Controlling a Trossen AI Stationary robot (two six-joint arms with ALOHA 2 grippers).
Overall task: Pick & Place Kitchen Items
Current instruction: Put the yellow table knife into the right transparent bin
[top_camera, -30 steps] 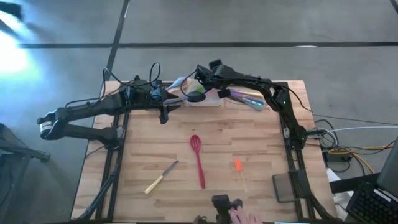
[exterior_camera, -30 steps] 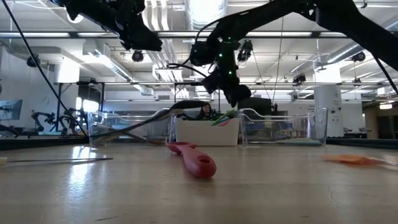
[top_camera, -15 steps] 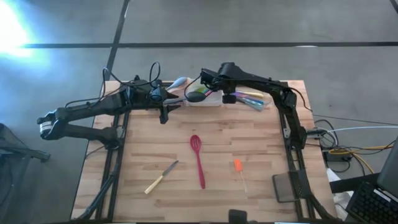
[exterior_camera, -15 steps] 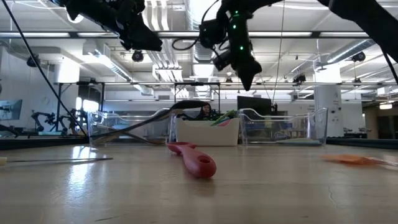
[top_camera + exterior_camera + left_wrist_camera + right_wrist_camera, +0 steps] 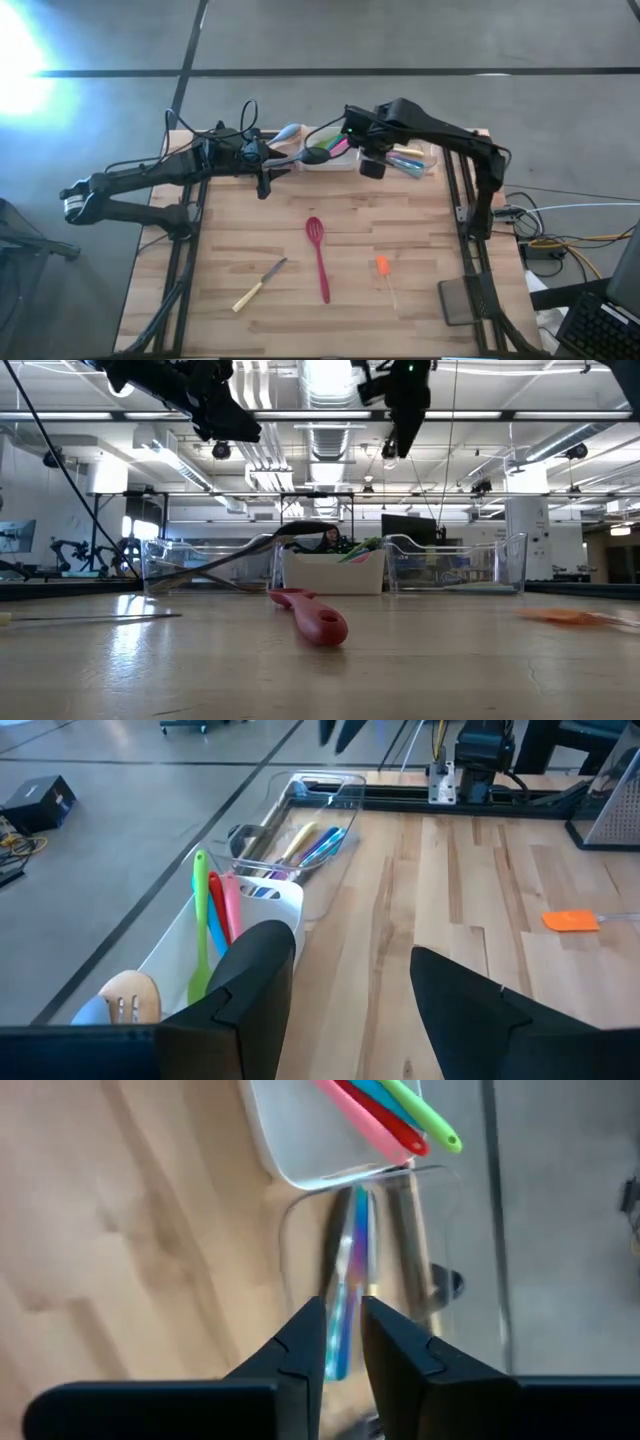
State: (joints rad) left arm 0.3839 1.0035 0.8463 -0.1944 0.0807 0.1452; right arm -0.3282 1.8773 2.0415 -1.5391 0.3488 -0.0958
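right gripper [image 5: 369, 168] nearly closed, empty, above clear tray [image 5: 415, 161].

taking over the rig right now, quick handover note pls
Left gripper: jaws open, empty, hovering by the white tray.
Right gripper: jaws nearly closed, empty, raised above the clear tray.
Done: green, red and pink utensils lie in the white tray; several more sit in the clear tray.
Left on the table: red slotted spoon, wooden-handled knife, orange spatula.
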